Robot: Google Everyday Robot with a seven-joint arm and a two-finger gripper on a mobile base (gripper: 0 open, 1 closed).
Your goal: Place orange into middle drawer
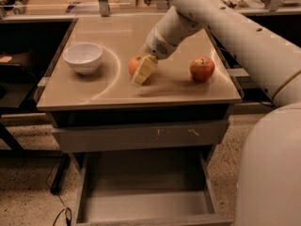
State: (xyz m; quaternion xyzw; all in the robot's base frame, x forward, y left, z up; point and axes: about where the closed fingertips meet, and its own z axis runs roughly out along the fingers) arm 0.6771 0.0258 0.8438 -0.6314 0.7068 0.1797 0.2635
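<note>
While the pincer gripper [143, 70] sits low on the table top [117, 95], right against the orange [134, 63], I cannot tell whether it grasps the fruit. A white bowl [83, 57] stands well to its left in view and a red apple [202, 68] to its right. Below it, the middle drawer [141, 206] is pulled out, showing a plain grey floor.

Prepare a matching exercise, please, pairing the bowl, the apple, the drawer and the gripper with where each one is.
Things:
1. white bowl
2. red apple
3. middle drawer
4. gripper

Places:
A. pulled open below the tabletop
B. at the orange, mid-tabletop
C. left part of the tabletop
D. right part of the tabletop

Pairs: 1-C, 2-D, 3-A, 4-B
</note>
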